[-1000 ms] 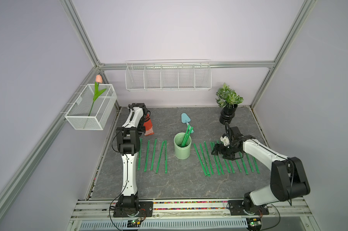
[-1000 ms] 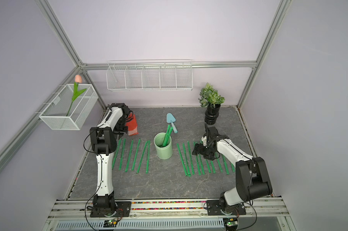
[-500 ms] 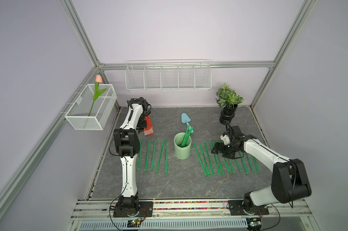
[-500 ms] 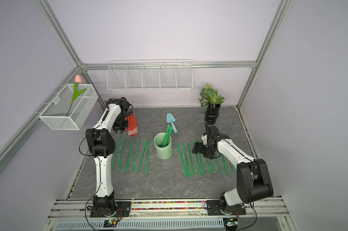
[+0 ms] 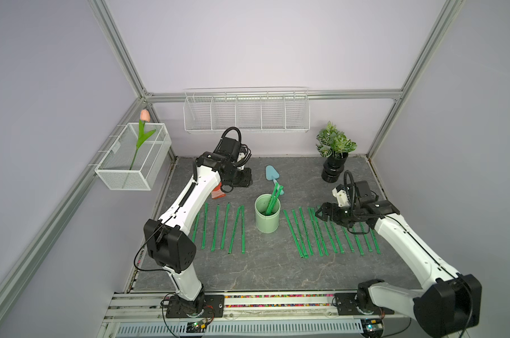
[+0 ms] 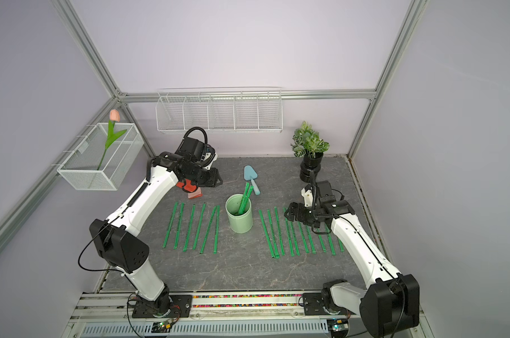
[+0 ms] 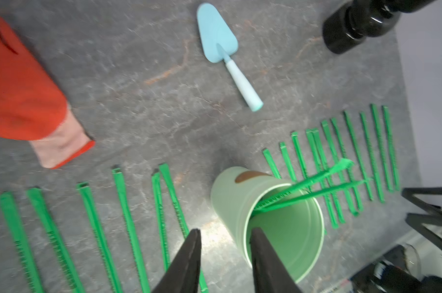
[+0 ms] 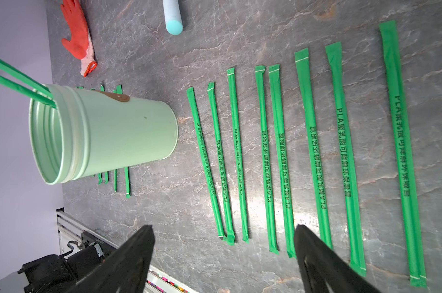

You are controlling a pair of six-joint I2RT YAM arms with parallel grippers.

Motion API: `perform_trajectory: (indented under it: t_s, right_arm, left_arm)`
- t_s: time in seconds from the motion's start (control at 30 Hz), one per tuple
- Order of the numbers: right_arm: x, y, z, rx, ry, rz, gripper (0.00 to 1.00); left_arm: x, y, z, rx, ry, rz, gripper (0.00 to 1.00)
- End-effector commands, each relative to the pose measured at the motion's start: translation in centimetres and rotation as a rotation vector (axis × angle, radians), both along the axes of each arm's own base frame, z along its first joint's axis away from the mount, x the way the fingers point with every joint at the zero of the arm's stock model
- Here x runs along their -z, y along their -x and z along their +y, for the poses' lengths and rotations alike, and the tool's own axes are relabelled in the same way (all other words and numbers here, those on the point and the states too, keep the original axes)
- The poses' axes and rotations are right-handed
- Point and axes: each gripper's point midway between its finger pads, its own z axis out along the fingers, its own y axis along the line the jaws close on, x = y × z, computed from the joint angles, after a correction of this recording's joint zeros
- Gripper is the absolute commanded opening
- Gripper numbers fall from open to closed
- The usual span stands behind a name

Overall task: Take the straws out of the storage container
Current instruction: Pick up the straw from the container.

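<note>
Counter (image 5: 262, 272): straws (image 8: 402, 152) lay in rows (flanking cup (image 5: 267, 222)).
Cup: upright, held two straws.
Left gripper (image 7: 226, 229): parted, empty.
Right gripper (image 8: 223, 227): spread, empty.

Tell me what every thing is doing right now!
storage container: standing upright
two straws: leaning inside it
other straws: lying flat in rows either side
left gripper: fingers apart, empty
right gripper: fingers wide apart, empty
trowel: lying flat
glove: lying flat
plant: standing upright
</note>
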Motion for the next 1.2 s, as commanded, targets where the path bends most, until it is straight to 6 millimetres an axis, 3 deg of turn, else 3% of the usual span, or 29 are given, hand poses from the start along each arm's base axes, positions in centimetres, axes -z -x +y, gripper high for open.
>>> perform_trajectory:
  t_s: [0.0,0.27,0.63,1.17]
  right_arm:
    - [-0.6,1.0,-0.3,0.028,-0.008,0.013,0.89]
    - [-0.6,1.7,-0.5,0.052,-0.023,0.017,0.89]
    - [0.3,2.0,-0.5,0.051,-0.02,0.044,0.89]
    - [1.3,2.0,-0.5,0.036,-0.015,0.067,0.89]
  left_arm:
    - [-2.1,0.3,-3.2,0.093,0.179,-0.063,0.37]
    - [-0.6,3.3,-6.1,0.213,0.134,-0.064,0.38]
    - [2.1,3.1,-7.2,0.248,0.009,-0.043,0.37]
    - [3.3,1.6,-8.9,0.278,-0.039,-0.025,0.36]
